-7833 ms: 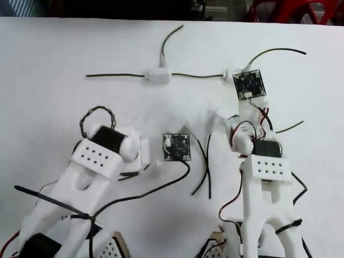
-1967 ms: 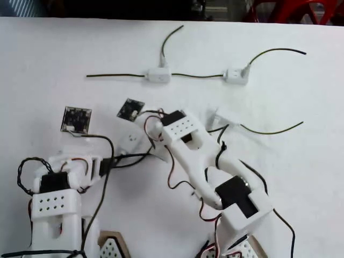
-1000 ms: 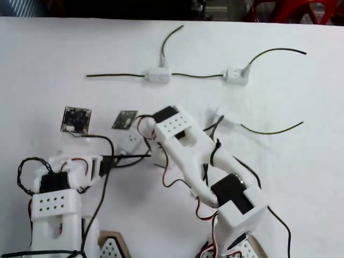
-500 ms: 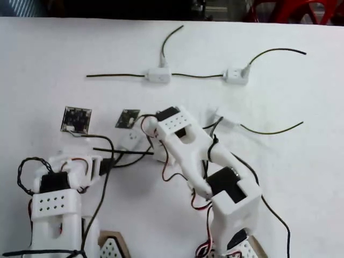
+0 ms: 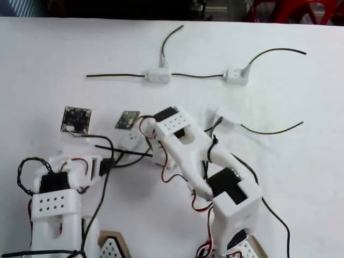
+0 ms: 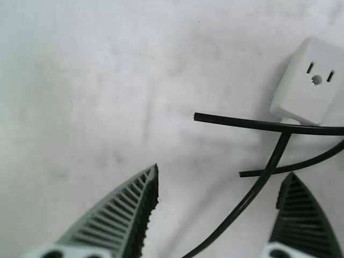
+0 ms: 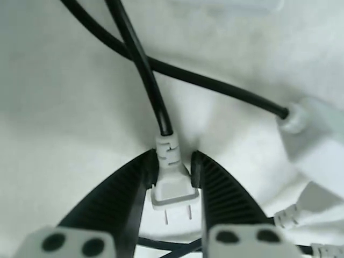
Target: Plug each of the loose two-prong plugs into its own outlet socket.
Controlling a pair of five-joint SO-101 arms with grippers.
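Pinched in right gripper (image 7: 173, 161): white two-prong plug (image 7: 173, 189), fingers narrow, one pad on each side of plug body, prongs back toward wrist. From plug, plug cord (image 7: 141, 70) straight out past fingertips over white table (image 7: 48, 107), crossed by second black cord (image 7: 215, 86) ending in white body (image 7: 314, 137) just beside gripper; cannot tell what that body is. On left gripper (image 6: 221, 174): fingers wide apart, gripping nothing, a black cord (image 6: 257, 188) on table under the gap. Beyond left fingertips, white outlet socket (image 6: 314, 80) lying on table, slotted face toward wrist camera, unplugged, cut cord end (image 6: 196, 116) just in front of it. From high view: right arm (image 5: 188, 148) slanted across table middle toward left arm (image 5: 54, 196), tip close to outlet socket, left arm low at near edge, gripper aimed at same spot. At far side of table: white block (image 5: 158, 76) and second white block (image 5: 236, 75) in line, well apart, joined by dark cord, more cords out of each. Just beside right arm, loose white piece (image 5: 221, 115), thin cord trailing away from it.
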